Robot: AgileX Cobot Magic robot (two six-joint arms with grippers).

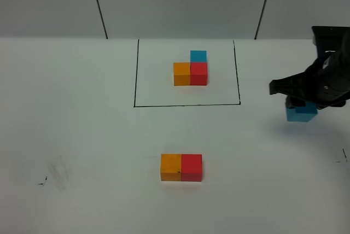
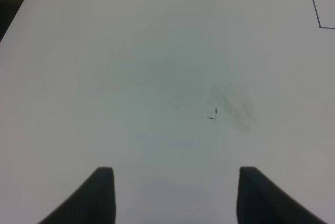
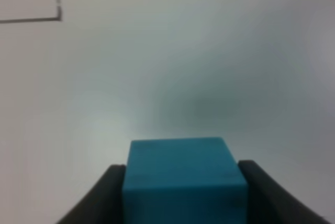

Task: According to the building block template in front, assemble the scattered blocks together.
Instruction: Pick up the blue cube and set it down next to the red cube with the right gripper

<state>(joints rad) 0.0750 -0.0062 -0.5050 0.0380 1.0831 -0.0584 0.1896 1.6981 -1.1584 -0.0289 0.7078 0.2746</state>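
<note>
One plain matte blue cube (image 3: 180,182) clamped in the right tool (image 3: 182,167); left tool (image 2: 176,171) apart, empty.

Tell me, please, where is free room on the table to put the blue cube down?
Free: the strip between the black frame and the orange and red pair; the wide table left of that pair; the patch between the pair and the right gripper holding the blue cube. Crowded: only inside the frame, around the template.
</note>
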